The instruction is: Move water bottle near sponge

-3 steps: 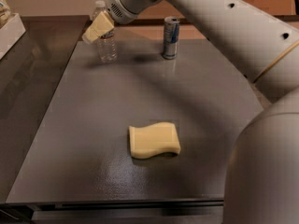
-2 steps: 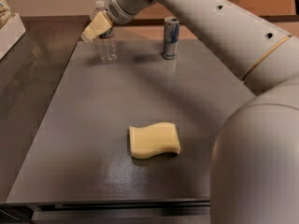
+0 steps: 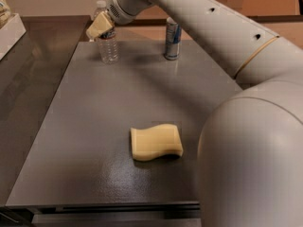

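Observation:
The water bottle (image 3: 108, 45), clear and ribbed with a white cap, stands upright at the far left of the dark table (image 3: 85, 126). My gripper (image 3: 99, 26), with cream-coloured ends, is at the bottle's upper part and covers its label band. The sponge (image 3: 156, 142), a pale yellow wavy-edged pad, lies flat near the middle front of the table, well apart from the bottle.
A slim silver-and-blue can (image 3: 173, 39) stands at the far edge, right of the bottle. A white box (image 3: 10, 30) sits off the table at the far left. My arm (image 3: 246, 141) fills the right foreground and spans the back.
The arm's near part has swung to fill more of the right side. The gripper stays at the bottle's top; the bottle and sponge have not moved.

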Tool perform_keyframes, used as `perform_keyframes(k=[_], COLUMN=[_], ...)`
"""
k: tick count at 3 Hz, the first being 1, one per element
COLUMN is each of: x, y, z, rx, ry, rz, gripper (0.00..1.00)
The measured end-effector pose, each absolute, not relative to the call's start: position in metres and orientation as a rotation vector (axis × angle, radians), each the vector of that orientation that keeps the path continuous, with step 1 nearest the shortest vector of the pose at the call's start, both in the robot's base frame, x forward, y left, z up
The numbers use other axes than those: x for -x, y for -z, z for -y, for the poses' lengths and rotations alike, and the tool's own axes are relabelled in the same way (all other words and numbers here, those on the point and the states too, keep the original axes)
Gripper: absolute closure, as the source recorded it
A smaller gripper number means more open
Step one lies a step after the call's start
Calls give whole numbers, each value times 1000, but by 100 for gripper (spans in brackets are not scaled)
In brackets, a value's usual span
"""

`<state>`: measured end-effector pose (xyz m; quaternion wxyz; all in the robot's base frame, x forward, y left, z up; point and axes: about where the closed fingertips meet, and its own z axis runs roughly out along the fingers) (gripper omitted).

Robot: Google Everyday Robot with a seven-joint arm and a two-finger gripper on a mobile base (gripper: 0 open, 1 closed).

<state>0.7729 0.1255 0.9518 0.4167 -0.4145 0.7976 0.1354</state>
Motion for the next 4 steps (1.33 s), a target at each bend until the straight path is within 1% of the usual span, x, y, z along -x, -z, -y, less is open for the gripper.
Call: perform_keyframes(k=[2, 3, 4], x=[-779, -767, -738], y=[-953, -964, -976], z=[-126, -118, -97], rx=[1020, 1040, 1094], ry=[-350, -370, -393], rz=[-1998, -1974, -1952], gripper=[64, 88, 100])
